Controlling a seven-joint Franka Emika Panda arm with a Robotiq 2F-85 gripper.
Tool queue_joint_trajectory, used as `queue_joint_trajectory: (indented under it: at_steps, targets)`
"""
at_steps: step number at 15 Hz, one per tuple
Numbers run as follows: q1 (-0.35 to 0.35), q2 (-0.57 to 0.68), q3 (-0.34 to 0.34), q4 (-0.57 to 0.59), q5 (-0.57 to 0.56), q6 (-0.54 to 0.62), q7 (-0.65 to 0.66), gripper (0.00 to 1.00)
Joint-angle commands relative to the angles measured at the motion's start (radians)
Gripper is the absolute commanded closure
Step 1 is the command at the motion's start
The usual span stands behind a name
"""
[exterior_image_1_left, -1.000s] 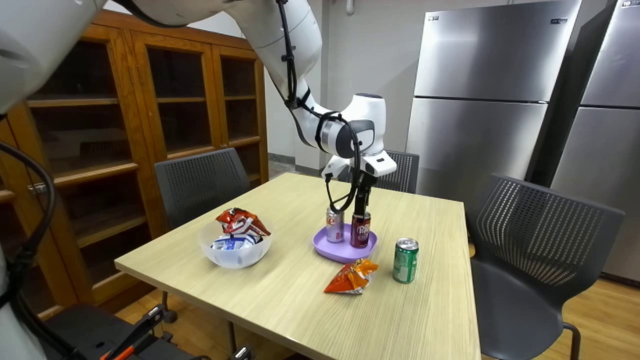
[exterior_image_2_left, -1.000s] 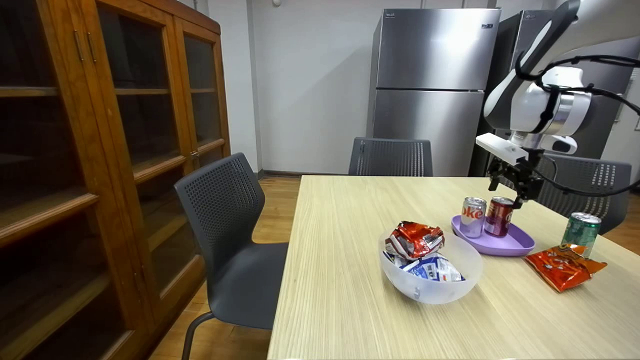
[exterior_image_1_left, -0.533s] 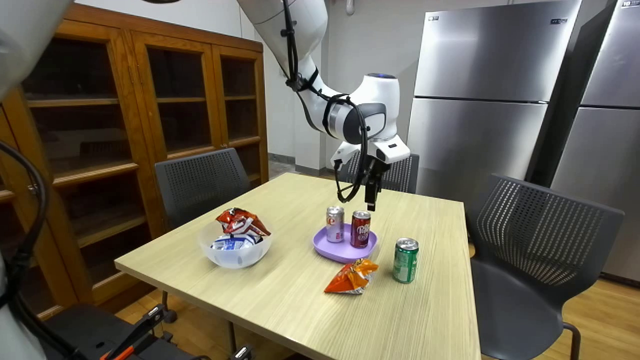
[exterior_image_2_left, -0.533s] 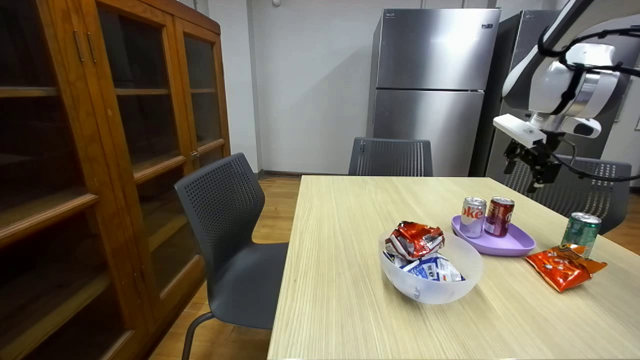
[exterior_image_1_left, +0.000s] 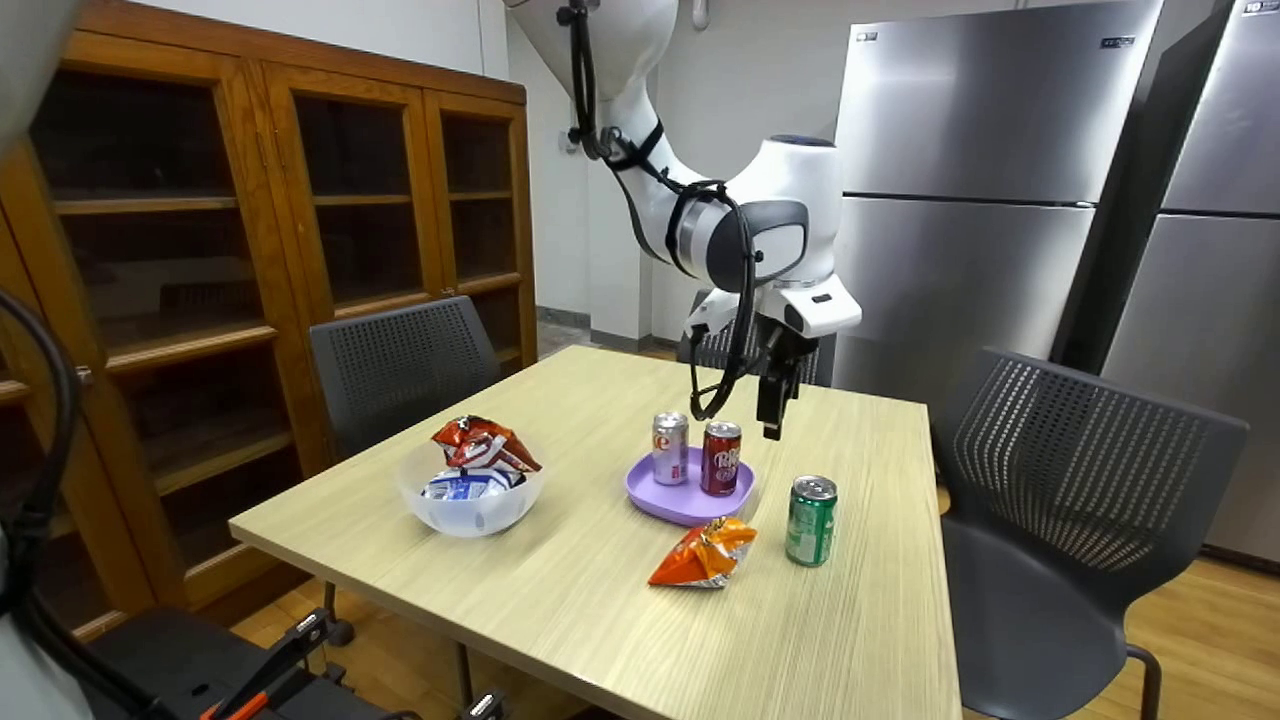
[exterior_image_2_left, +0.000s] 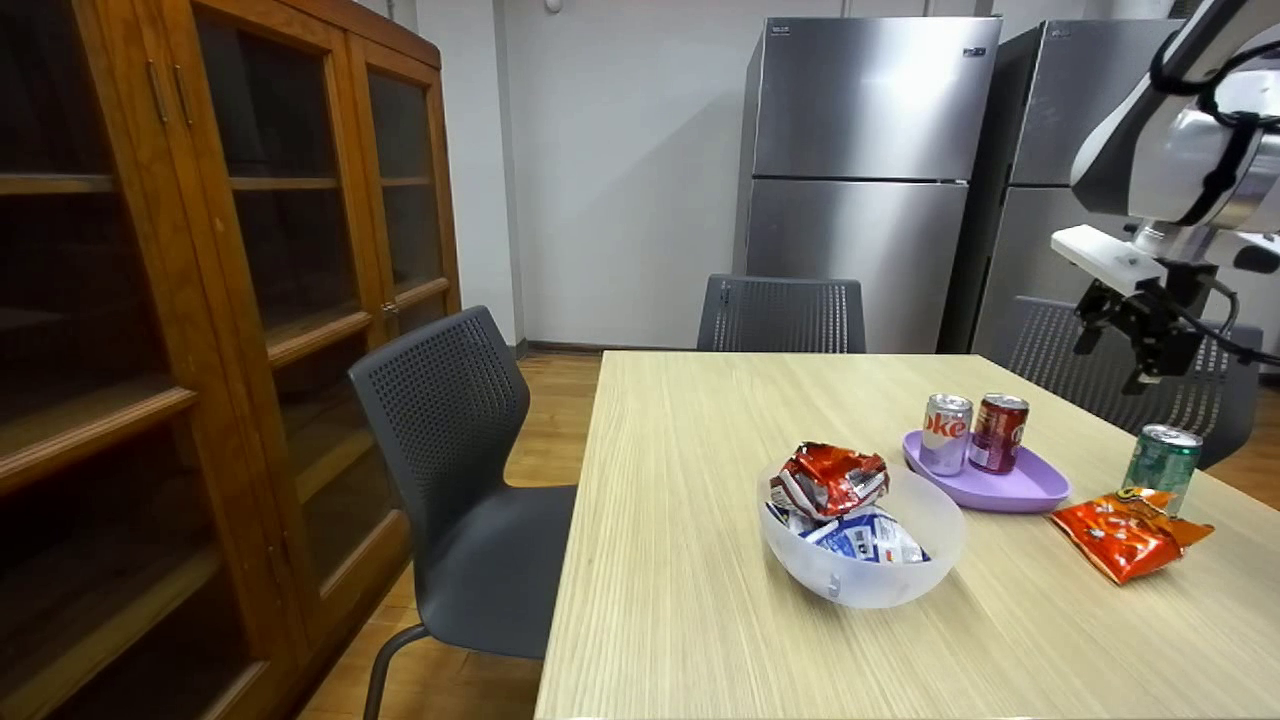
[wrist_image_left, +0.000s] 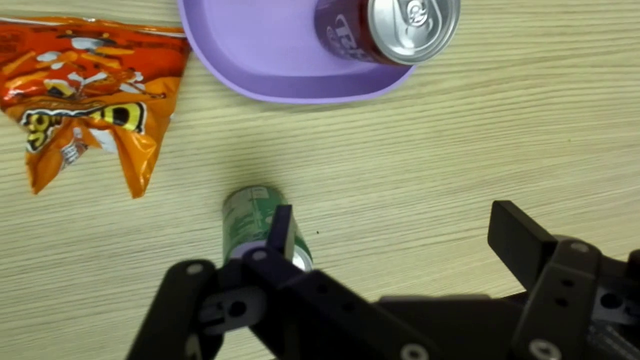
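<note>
the fingers (wrist_image_left: 520, 242) stand wide apart in the lower part of the wrist view, the pale grain of the table (wrist_image_left: 400, 165) showing through the gap between their tips. the green can (wrist_image_left: 250, 215) is left of center in the lower half of that frame, partly hidden behind the tip nearer the left edge; a bit of its silver top shows to the right of that tip. in both exterior views the can stands upright on the table, and the fingers hang higher in the frame and a little to its left, apart from it.

an orange snack bag (wrist_image_left: 95, 95) lies at the upper left of the wrist view, just beside a purple tray (wrist_image_left: 295, 87) at the top center. a dark red can (wrist_image_left: 385, 30) stands in the tray; in an exterior view a silver can (exterior_image_1_left: 669, 450) stands there too, to its left. left of center in that frame, a frosted bowl (exterior_image_1_left: 475, 520) holds a red packet (exterior_image_1_left: 485, 445) on top of a blue packet (exterior_image_1_left: 470, 486).
</note>
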Motion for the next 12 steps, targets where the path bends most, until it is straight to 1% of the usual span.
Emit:
queue_joint_trajectory:
  at_steps: [1,7,12]
  targets:
    - [-0.014,-0.058,-0.015,-0.09,0.014,0.02,-0.015,0.0]
    - [-0.026,-0.048,-0.043,-0.128,0.01,0.008,-0.006,0.0]
    - [-0.032,-0.027,-0.051,-0.118,0.011,-0.001,0.001,0.0]
